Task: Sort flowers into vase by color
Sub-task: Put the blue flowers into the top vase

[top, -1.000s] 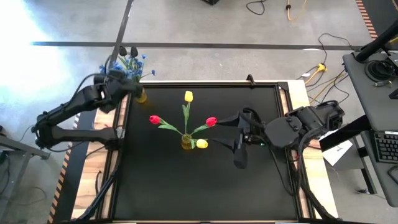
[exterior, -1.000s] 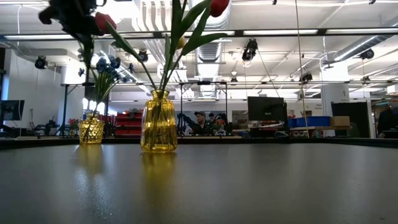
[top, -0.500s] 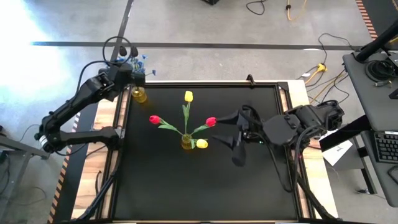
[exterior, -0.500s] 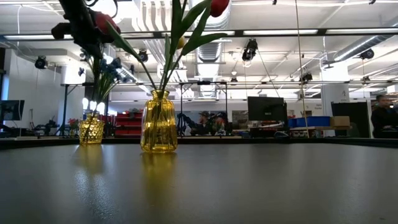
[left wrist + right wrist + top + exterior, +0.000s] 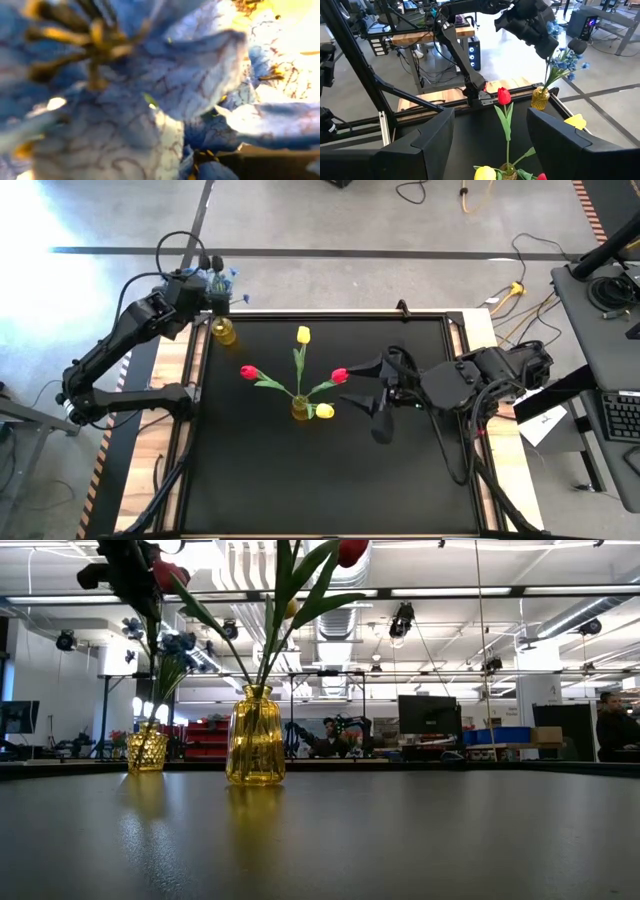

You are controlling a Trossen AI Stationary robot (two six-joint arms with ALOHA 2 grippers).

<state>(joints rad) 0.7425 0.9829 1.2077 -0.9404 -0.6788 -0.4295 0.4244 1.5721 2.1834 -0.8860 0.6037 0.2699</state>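
Blue blossoms (image 5: pixel 226 279) stand with their stems in a small amber vase (image 5: pixel 226 333) at the table's far left corner, also seen in the low view (image 5: pixel 147 748). My left gripper (image 5: pixel 207 288) hovers right over the blossoms (image 5: pixel 565 60), which fill the left wrist view (image 5: pixel 165 90). Red and yellow tulips stand in a yellow vase (image 5: pixel 300 410) at the table's middle. My right gripper (image 5: pixel 362 398) is open, level with the tulip heads, just right of that vase (image 5: pixel 255 735).
A red tulip head (image 5: pixel 339 375) leans out toward my right gripper and a yellow one (image 5: pixel 324 411) hangs low beside the vase. The black table top (image 5: pixel 300 490) is bare toward the near edge. People and screens show in the room behind.
My left gripper has moved from beside the small vase toward the table's far edge and now sits over the blue blossoms. The blossoms have stayed in their vase. The tulips and the yellow vase have not moved.
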